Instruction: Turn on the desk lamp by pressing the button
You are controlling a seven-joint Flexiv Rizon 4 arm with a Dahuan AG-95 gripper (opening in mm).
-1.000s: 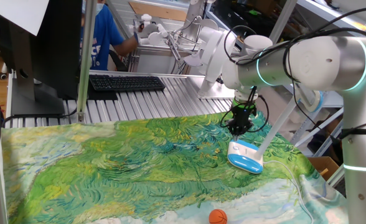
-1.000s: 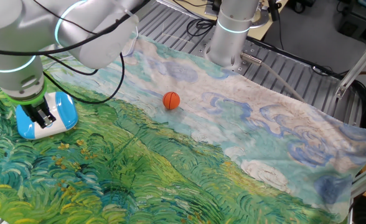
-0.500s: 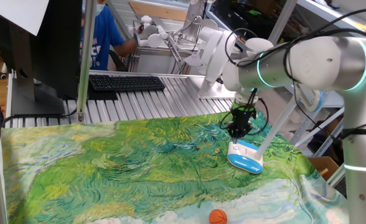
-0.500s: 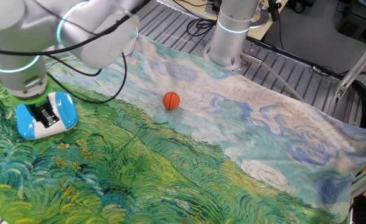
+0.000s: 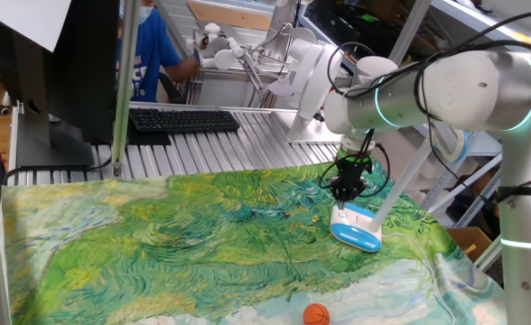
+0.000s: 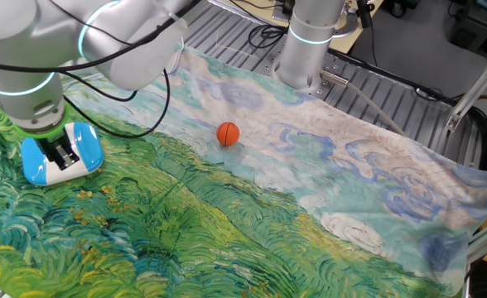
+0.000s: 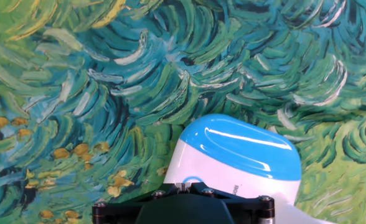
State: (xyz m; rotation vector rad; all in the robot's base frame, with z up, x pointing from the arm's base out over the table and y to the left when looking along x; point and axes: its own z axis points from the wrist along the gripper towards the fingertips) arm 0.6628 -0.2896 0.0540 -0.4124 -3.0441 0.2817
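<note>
The desk lamp's oval white base with a light blue rim (image 5: pixel 357 231) sits on the painted cloth at the right; its thin stem (image 5: pixel 401 185) slants up to the right. My gripper (image 5: pixel 345 200) points straight down onto the top of the base. In the other fixed view the gripper (image 6: pixel 61 156) rests on the base (image 6: pixel 82 147). In the hand view the base (image 7: pixel 239 155) fills the lower middle, and the gripper (image 7: pixel 184 186) is shut, its tips together over a small blue ring on the base. The lamp head is hidden behind my arm.
A small orange ball (image 5: pixel 315 314) lies near the front edge of the cloth and also shows in the other fixed view (image 6: pixel 228 133). A keyboard (image 5: pixel 184 119) and monitor (image 5: pixel 49 72) stand behind the cloth. The arm's pedestal (image 6: pixel 310 41) is at the table's side.
The gripper has shifted only slightly, staying over the lamp base. The lamp and ball have not moved.
</note>
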